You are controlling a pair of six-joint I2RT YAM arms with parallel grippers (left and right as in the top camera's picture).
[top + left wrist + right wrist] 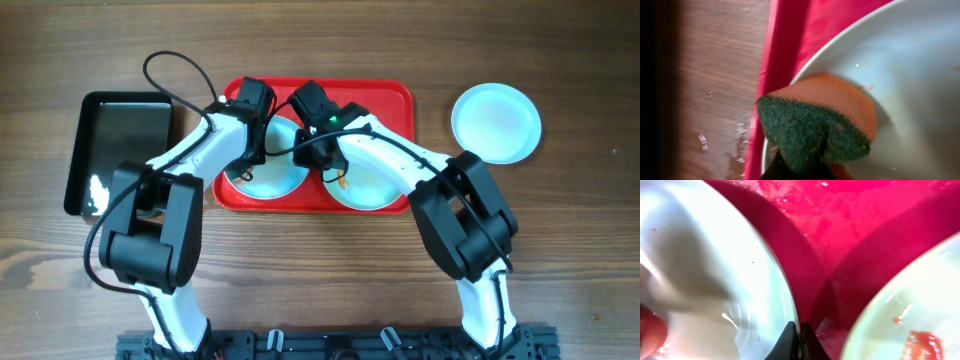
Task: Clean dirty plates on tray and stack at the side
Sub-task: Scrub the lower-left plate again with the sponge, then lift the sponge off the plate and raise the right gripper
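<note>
The red tray (pixel 392 100) lies near the middle of the desk's (pixel 320 280) far edge, with its long axis parallel to that edge. It is glossy and wet-looking between the plates. Two round, pale mint-white plates sit flat in it, side by side along its near rim. The left plate (pixel 272 182) looks mostly clean, with only faint specks, while the right plate (pixel 372 192) carries an orange-red smear. A third plate (pixel 495 122) rests on the bare wood toward the far right corner, off the tray and free of marks. The left end effector (pixel 797 169) is clamped on a sponge (pixel 815 120), which has an orange body and a dark green scouring face. The sponge is pressed on the left plate's rim beside the tray's left wall. The right end effector (pixel 796 340) has its fingertips drawn together at the left plate's right rim; whether they pinch the rim I cannot tell. A black tray (pixel 120 150) sits toward the far left corner.
</note>
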